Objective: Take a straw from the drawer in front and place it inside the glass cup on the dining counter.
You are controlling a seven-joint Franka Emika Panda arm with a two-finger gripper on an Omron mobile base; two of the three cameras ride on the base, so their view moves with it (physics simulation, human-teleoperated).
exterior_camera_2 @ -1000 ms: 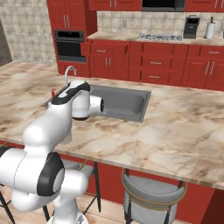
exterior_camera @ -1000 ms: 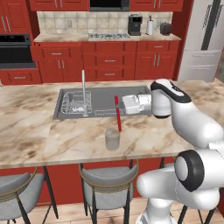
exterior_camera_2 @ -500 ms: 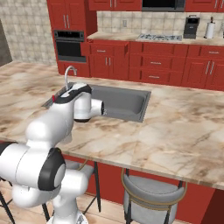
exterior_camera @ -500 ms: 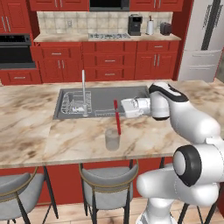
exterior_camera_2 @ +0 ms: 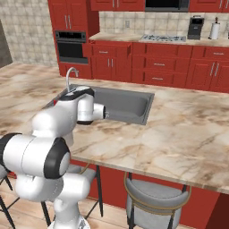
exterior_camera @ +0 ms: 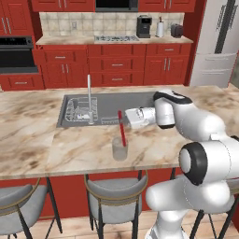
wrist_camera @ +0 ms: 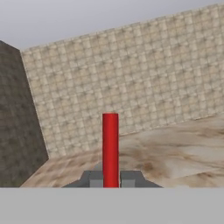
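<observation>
GRIPPER point(wrist_camera: 110, 179): clenched on straw point(exterior_camera: 122, 129), fingers either side of it in hand view | STRAW: near-upright, slight tilt, lower end near glass cup point(exterior_camera: 120, 149), upper part above rim | CUP: on dining counter point(exterior_camera: 79, 151), front of sink point(exterior_camera: 112, 105), near counter front edge | ARM: wrist approx. horizontal, reaching over counter from right.

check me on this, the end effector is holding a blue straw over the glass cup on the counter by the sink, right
Nearly: the straw is red, not blue. The left base view shows it pinched in the end effector, reaching down to the glass cup on the counter by the sink. The hand view shows the same red stick between the fingertips.
</observation>
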